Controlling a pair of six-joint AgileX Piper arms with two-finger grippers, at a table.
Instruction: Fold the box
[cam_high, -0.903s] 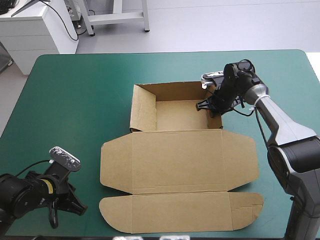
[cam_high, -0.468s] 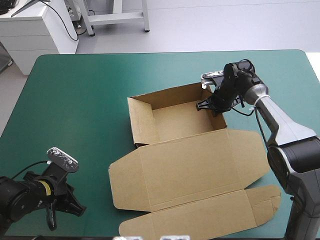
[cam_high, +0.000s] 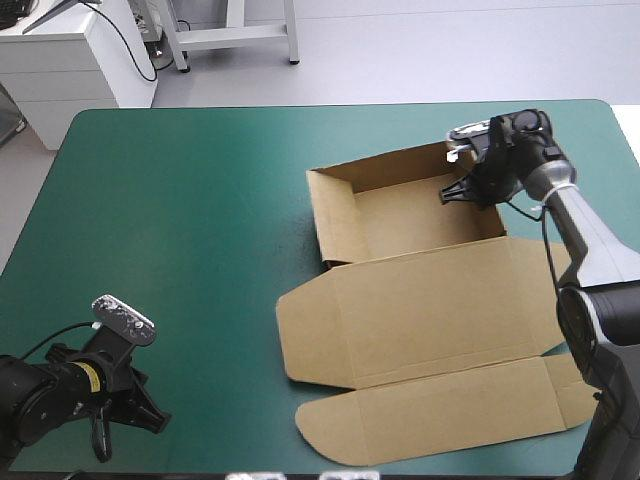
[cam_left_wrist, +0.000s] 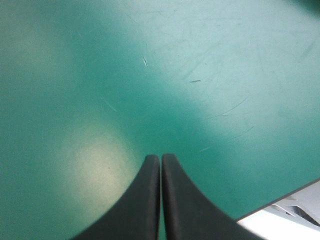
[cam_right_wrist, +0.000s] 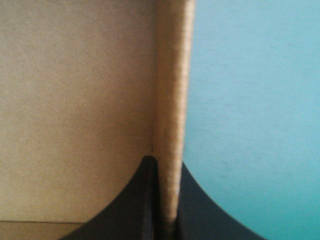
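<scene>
Two arms | right pincer (cam_high: 455, 191) pinching box (cam_high: 420, 300) wall; left pincer (cam_left_wrist: 161, 158) low, pressed together

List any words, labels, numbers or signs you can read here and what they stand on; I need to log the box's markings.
None can be read: the box is plain brown board, tray and flat lid alike, and the teal-green cover shows only scratches.
The yellow band behind the left tool: too small to tell whether it carries any marking.
</scene>
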